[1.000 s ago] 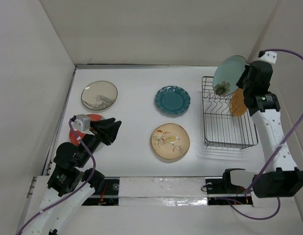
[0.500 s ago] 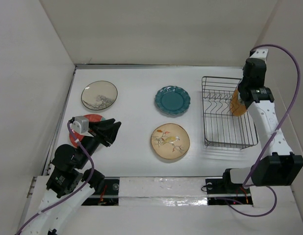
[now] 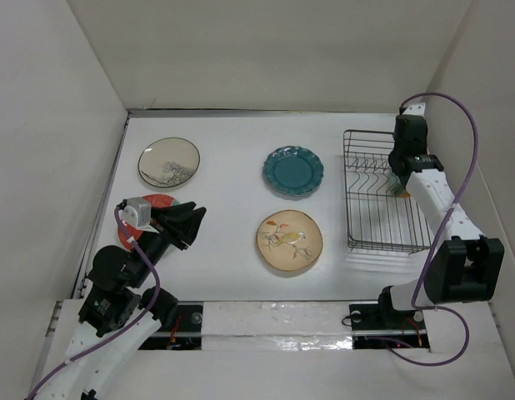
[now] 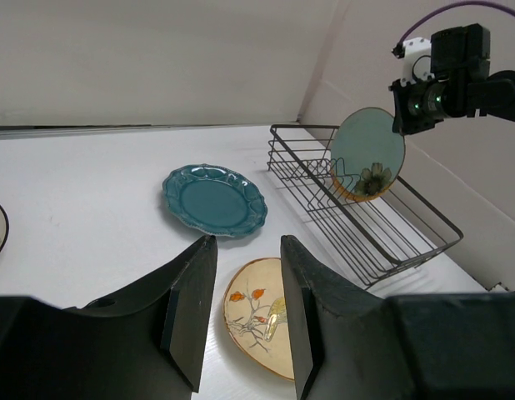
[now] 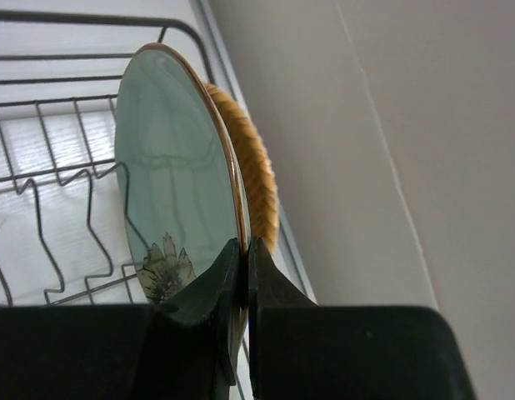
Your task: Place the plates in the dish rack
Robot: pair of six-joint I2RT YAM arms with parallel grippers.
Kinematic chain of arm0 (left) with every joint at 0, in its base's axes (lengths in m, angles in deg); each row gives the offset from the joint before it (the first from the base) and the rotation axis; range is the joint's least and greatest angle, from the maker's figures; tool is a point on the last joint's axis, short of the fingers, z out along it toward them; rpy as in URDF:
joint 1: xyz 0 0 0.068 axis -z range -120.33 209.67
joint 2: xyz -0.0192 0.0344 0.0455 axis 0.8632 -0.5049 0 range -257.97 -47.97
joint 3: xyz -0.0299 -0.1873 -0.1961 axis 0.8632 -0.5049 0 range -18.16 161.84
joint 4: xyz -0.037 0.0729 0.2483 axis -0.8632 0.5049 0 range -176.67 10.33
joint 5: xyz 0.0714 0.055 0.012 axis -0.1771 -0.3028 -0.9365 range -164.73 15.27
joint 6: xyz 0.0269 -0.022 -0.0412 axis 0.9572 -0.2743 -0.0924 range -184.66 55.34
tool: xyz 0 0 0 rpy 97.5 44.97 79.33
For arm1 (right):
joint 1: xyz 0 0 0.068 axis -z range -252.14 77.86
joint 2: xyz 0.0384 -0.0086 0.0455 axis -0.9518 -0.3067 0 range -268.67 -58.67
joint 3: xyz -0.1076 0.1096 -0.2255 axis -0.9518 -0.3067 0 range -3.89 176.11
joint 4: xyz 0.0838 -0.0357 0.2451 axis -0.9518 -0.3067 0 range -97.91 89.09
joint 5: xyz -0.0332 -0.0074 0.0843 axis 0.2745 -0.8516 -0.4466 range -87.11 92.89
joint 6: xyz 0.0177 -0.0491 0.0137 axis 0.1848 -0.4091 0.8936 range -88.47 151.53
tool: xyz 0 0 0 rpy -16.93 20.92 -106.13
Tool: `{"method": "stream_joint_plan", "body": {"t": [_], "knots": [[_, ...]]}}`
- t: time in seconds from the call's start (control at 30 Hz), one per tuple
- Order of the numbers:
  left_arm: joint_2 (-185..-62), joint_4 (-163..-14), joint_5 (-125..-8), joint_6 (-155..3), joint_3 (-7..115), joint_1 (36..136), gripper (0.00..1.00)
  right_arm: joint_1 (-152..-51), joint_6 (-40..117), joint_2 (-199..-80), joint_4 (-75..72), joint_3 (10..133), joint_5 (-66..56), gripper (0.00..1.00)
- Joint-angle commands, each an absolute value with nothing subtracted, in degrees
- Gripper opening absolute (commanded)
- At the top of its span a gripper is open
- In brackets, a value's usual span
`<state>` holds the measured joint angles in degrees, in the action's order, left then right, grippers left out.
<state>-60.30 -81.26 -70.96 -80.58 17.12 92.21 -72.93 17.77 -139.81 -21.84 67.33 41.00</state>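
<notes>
The left arm (image 3: pixel 107 346) and right arm (image 3: pixel 445 208) wear white shells over their long links, broken by matte black joint housings. Behind each hand a purple cable (image 3: pixel 474 146) loops free of the arm and runs back toward a black base block (image 3: pixel 403 302). The left gripper (image 4: pixel 247 250) has two broad black fingers (image 4: pixel 187 308) with flat inner faces and angular, wedge-cut outer sides; just behind it sits a pale grey-white camera box (image 3: pixel 138 208). The right gripper (image 5: pixel 243 250) has slim, tapering black fingers (image 5: pixel 209 287). Behind that hand are a white bracket (image 4: pixel 414 54) and a small green light (image 4: pixel 424 102) on the black wrist.
</notes>
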Motion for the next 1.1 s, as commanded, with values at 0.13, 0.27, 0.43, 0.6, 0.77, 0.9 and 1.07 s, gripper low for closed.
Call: {"method": "stream_joint_plan", "body": {"t": [0.13,0.27,0.43,0.6,0.77,0.9,1.07], "knots": [[-60.5,-83.9,-71.5,-80.4,19.1,92.5,0.34,-74.9,19.4,-140.1,-12.2,63.4,42.1,0.00],[-60.9,-83.9,-71.6,-80.4,19.1,92.5,0.34,-74.9,22.5,-141.9,-14.9,65.7,42.4,0.07],[-61.5,-83.7,-71.7,-80.5,19.0,92.5,0.34,-76.1,27.6,-141.6,-19.2,70.2,44.0,0.59],[-62.5,-83.8,-71.6,-80.5,19.0,92.5,0.34,-80.5,35.6,-137.5,-25.5,75.9,40.6,0.76],[-63.3,-83.8,-71.3,-80.5,18.9,92.5,0.30,-91.0,45.3,-134.8,-22.6,75.0,31.7,0.24],[-64.4,-83.6,-71.5,-80.7,18.9,92.5,0.07,-97.5,48.1,-142.5,-18.7,76.8,25.3,0.00],[-65.5,-83.2,-72.4,-80.9,18.9,92.5,0.00,-98.2,46.3,-156.6,-19.9,84.3,20.3,0.08]]}}
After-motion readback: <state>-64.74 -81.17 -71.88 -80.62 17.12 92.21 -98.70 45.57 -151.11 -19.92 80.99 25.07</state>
